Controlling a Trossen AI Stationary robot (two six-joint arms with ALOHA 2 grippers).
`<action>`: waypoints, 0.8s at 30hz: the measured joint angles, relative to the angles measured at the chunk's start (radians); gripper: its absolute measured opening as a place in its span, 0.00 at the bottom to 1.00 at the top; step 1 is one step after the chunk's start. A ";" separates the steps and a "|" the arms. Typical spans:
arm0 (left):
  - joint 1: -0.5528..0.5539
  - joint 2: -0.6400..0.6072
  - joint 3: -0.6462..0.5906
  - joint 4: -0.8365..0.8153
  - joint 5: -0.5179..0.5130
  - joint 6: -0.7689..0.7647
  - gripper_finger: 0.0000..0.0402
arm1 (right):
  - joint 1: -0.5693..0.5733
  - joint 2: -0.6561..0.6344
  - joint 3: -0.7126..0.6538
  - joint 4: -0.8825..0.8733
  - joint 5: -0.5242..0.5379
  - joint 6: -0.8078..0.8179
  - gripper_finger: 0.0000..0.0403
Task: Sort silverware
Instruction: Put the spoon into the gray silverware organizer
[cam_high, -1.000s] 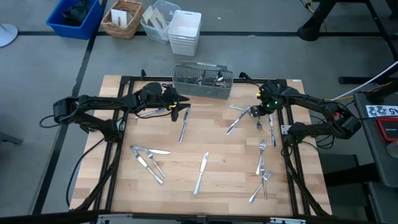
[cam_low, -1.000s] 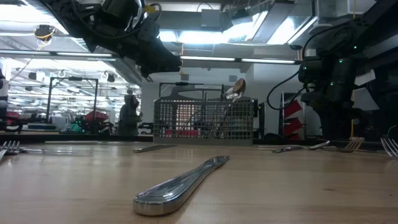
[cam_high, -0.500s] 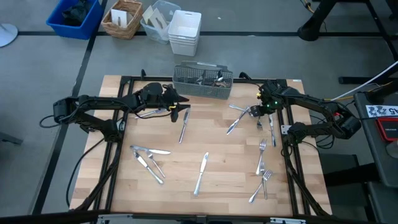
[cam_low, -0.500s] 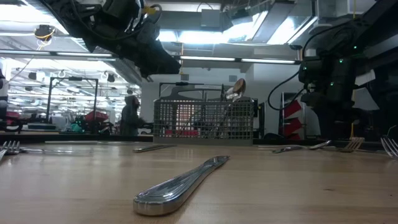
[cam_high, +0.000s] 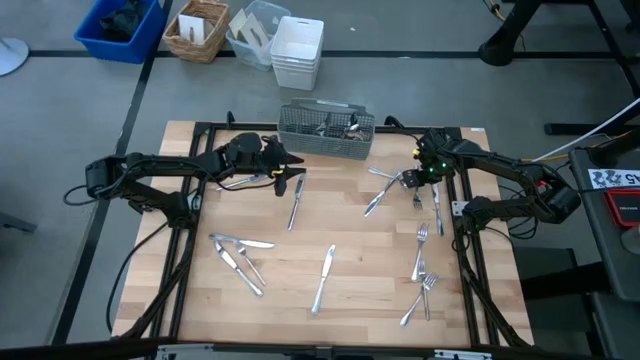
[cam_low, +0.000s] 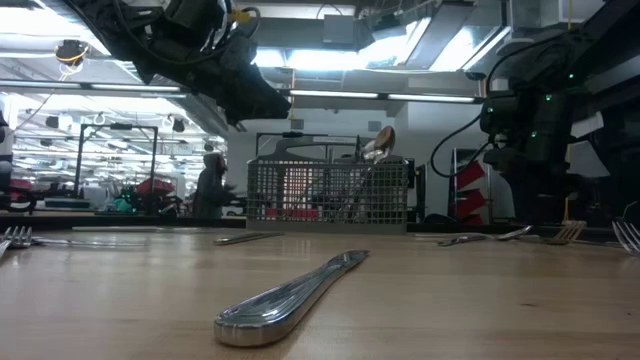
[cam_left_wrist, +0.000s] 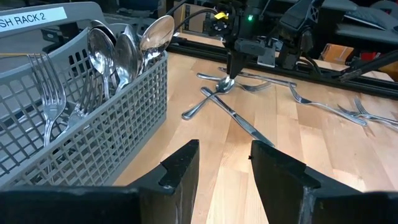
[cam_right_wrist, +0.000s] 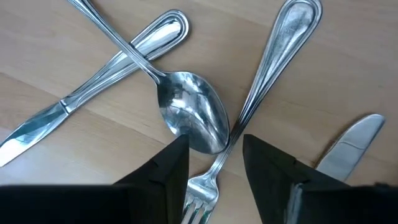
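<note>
My right gripper (cam_high: 413, 180) sits low over a crossed pile of silverware, jaws apart and holding nothing.

Through the right wrist camera I see a spoon (cam_right_wrist: 186, 118) lying bowl-up between my open fingers (cam_right_wrist: 158, 177), crossing a knife (cam_right_wrist: 93, 93), with a fork (cam_right_wrist: 261, 93) touching the bowl's edge. My left gripper (cam_high: 287, 172) waits just beside the grey mesh caddy (cam_high: 325, 130) at the surface's (cam_high: 350, 300) far edge, fingers (cam_left_wrist: 180, 168) apart and empty; spoons and forks stand inside it. More knives (cam_high: 240, 255) and forks (cam_high: 422, 270) lie scattered across the surface.
</note>
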 joint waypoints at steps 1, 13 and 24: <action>0.000 0.000 0.000 0.000 0.000 0.000 0.35 | 0.000 0.000 0.000 0.000 0.000 0.000 0.38; 0.000 0.000 0.000 0.000 0.000 0.000 0.35 | 0.001 0.000 0.000 0.002 -0.035 0.106 0.38; 0.000 0.000 0.000 0.000 0.000 0.000 0.35 | 0.001 0.000 0.000 0.004 0.026 0.135 0.38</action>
